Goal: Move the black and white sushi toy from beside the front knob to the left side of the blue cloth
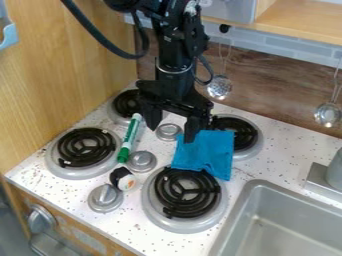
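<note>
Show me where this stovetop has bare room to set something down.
Widest is the counter between sink and wooden backsplash; a smaller patch lies between nearest burner and front edge. Crowded: around the marker, knobs and blue cloth, beneath the open pincer.

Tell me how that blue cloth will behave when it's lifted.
The cloth will probably hang floppy, given its creases and uneven edges. It looks thin, so likely light. It might drag across the back burner it overlaps.

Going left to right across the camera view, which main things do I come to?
Leftmost burner's black coil, green-and-white marker, blue cloth, metal ladle hanging on the right.
</note>
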